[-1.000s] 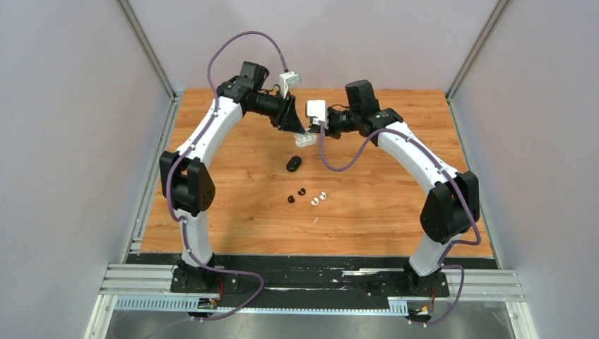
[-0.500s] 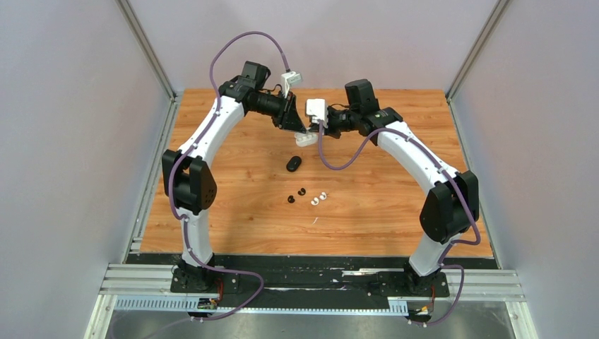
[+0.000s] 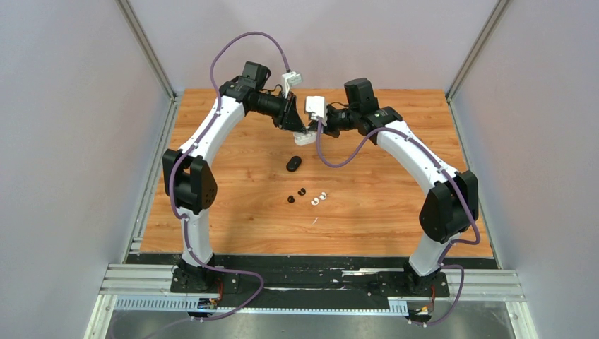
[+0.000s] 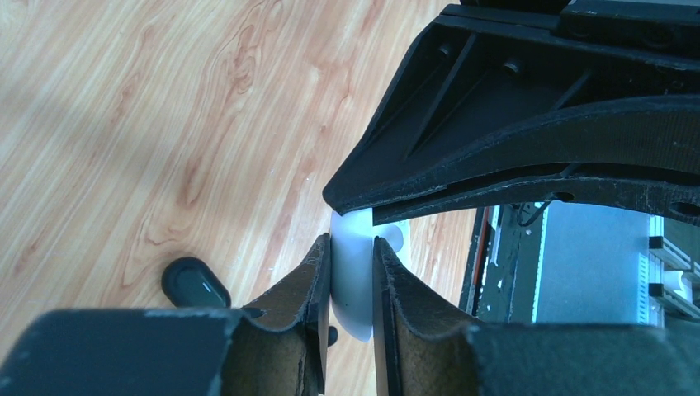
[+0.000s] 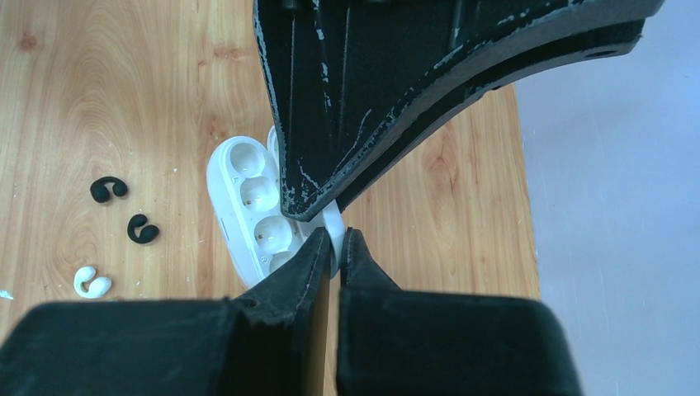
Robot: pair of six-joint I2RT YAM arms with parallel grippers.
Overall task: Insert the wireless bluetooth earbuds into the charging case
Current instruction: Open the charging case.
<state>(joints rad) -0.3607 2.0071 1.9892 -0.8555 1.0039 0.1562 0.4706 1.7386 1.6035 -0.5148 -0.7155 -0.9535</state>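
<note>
The white charging case (image 3: 304, 138) is held above the far middle of the table by both grippers. My left gripper (image 3: 299, 130) is shut on its body (image 4: 355, 285). My right gripper (image 3: 316, 128) is shut on its thin lid (image 5: 333, 233). The case (image 5: 248, 194) is open and several round sockets show, all without buds. Two black earbuds (image 3: 301, 191) (image 3: 290, 200) and two white earbuds (image 3: 323, 195) (image 3: 314, 201) lie loose on the wood nearer to me. The right wrist view shows both black buds (image 5: 108, 188) (image 5: 142, 230) and one white bud (image 5: 91, 283).
A closed black pill-shaped case (image 3: 294, 164) lies on the table below the grippers, and it also shows in the left wrist view (image 4: 196, 283). A tiny white speck (image 3: 313, 222) lies near the buds. Grey walls enclose the table, and a metal rail (image 3: 311, 282) runs along the front.
Both grippers have stayed almost still with the white case. The buds and the black case have not moved.
</note>
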